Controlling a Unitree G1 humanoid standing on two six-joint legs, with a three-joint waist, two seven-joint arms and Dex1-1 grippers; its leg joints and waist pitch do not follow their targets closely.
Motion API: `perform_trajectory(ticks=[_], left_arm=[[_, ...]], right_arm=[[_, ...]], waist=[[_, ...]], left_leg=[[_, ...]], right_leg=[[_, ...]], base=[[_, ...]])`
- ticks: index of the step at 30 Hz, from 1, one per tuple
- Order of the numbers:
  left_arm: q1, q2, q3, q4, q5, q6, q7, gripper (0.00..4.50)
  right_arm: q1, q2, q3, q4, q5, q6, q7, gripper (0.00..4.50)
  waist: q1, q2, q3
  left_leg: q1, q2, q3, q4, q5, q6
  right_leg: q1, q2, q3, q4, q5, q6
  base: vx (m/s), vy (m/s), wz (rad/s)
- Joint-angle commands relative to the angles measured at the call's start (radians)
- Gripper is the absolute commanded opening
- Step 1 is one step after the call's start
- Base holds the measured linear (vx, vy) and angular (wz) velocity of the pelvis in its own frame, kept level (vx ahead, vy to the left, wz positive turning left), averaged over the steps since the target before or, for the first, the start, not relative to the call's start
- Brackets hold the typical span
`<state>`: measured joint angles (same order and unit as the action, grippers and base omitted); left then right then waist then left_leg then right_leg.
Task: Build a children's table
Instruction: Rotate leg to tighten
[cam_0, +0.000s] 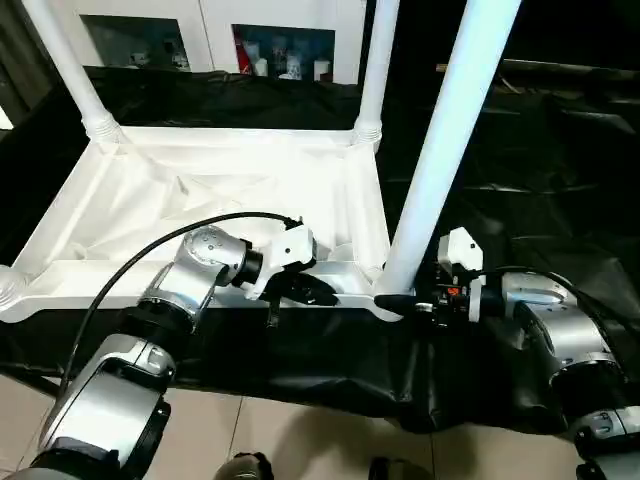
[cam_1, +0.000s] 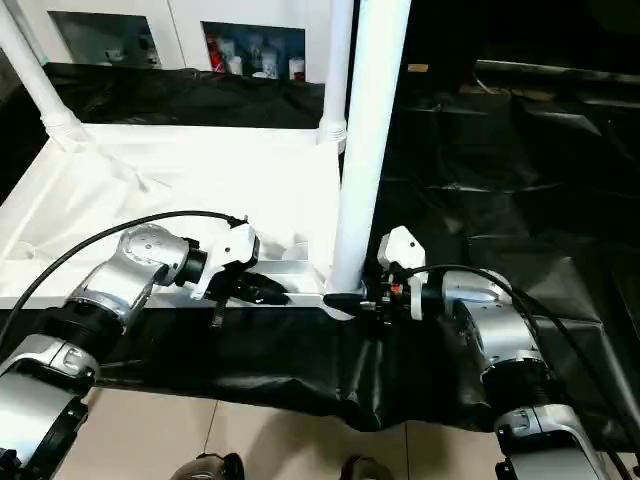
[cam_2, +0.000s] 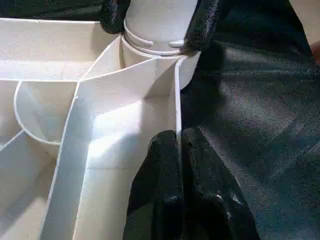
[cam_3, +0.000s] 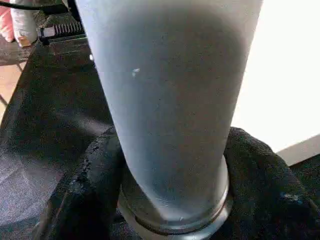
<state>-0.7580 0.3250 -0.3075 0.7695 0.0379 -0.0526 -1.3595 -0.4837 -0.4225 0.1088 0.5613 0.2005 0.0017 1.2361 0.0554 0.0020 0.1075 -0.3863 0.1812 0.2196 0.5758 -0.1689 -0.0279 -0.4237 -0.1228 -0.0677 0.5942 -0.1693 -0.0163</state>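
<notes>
We see two forearms of brushed silver metal, built from rounded cylindrical segments with black joints between them. A thin black cable (cam_0: 150, 250) arcs over the left forearm (cam_0: 190, 275) to a white wrist housing. The right forearm (cam_0: 555, 320) carries a white block, a small red-orange marking and black cabling. Each claw's fingers (cam_2: 165, 190) are matte black, with a coarse, rubbery surface.
</notes>
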Motion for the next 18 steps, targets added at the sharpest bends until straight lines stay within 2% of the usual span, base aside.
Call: perform_trajectory(ticks=[1,4,8,10,12,14,15,16,17,18], left_arm=[[0.017,0.008,-0.031,0.020,0.016,0.014,-0.042,0.00],[0.019,0.005,-0.029,0.019,0.011,0.017,-0.044,0.00],[0.019,-0.002,-0.022,0.018,0.004,0.024,-0.038,0.00],[0.014,-0.022,-0.009,0.026,0.006,0.038,0.022,0.00],[0.003,-0.050,0.006,0.040,0.011,0.053,0.100,0.00],[-0.009,-0.079,0.016,0.059,0.019,0.066,0.175,0.00],[-0.016,-0.100,0.020,0.070,0.025,0.071,0.221,0.00],[-0.016,-0.100,0.020,0.070,0.025,0.071,0.221,0.00],[-0.024,-0.131,0.024,0.084,0.035,0.078,0.288,0.00],[-0.028,-0.154,0.026,0.089,0.040,0.084,0.324,0.00]], right_arm=[[0.000,-0.015,-0.003,-0.005,0.003,0.012,0.010,2.67],[0.018,-0.011,0.000,-0.012,0.013,0.021,0.015,2.62],[0.042,0.000,-0.002,-0.025,0.021,0.035,0.006,2.60],[0.066,0.024,-0.013,-0.035,0.019,0.052,-0.053,2.59],[0.079,0.058,-0.026,-0.023,-0.007,0.048,-0.160,2.59],[0.081,0.092,-0.042,0.001,-0.031,0.046,-0.268,2.59],[0.084,0.117,-0.052,0.012,-0.041,0.046,-0.337,2.59],[0.084,0.117,-0.052,0.012,-0.041,0.046,-0.337,2.59],[0.087,0.152,-0.066,0.023,-0.050,0.049,-0.424,2.59],[0.089,0.174,-0.074,0.026,-0.053,0.050,-0.476,2.59]], waist=[[0.002,-0.018,-0.077],[0.004,-0.018,-0.077],[0.006,-0.017,-0.077],[0.007,-0.017,-0.076],[0.006,-0.014,-0.073],[-0.002,-0.016,-0.066],[-0.003,-0.018,-0.066],[-0.003,-0.018,-0.066],[-0.007,-0.016,-0.065],[-0.009,-0.014,-0.064]], left_leg=[[0.016,0.051,-0.022,-0.060,-0.174,0.113],[0.015,0.050,-0.021,-0.058,-0.166,0.123],[0.016,0.051,-0.021,-0.058,-0.171,0.120],[0.016,0.051,-0.021,-0.060,-0.178,0.116],[0.018,0.052,-0.024,-0.064,-0.213,0.098],[0.027,0.050,-0.026,-0.071,-0.299,0.051],[0.031,0.049,-0.030,-0.073,-0.327,0.032],[0.031,0.049,-0.030,-0.073,-0.327,0.032],[0.029,0.050,-0.036,-0.080,-0.346,0.015],[0.029,0.051,-0.037,-0.082,-0.355,0.009]], right_leg=[[0.054,-0.032,0.040,-0.057,-0.164,-0.265],[0.055,-0.033,0.039,-0.057,-0.156,-0.271],[0.055,-0.033,0.040,-0.059,-0.166,-0.269],[0.054,-0.032,0.040,-0.060,-0.176,-0.265],[0.051,-0.034,0.039,-0.067,-0.230,-0.254],[0.042,-0.036,0.042,-0.084,-0.372,-0.219],[0.041,-0.039,0.042,-0.093,-0.436,-0.198],[0.041,-0.039,0.042,-0.093,-0.436,-0.198],[0.041,-0.038,0.041,-0.097,-0.469,-0.174],[0.039,-0.038,0.041,-0.098,-0.476,-0.168]], base=[[0.000,0.000,0.00],[0.000,0.000,0.00],[0.000,0.000,0.00],[0.000,0.000,0.00],[0.000,0.000,0.00],[0.000,0.000,0.00],[0.000,0.000,0.00],[-0.054,0.011,0.01],[-0.054,0.011,0.01],[0.000,0.000,0.00]])
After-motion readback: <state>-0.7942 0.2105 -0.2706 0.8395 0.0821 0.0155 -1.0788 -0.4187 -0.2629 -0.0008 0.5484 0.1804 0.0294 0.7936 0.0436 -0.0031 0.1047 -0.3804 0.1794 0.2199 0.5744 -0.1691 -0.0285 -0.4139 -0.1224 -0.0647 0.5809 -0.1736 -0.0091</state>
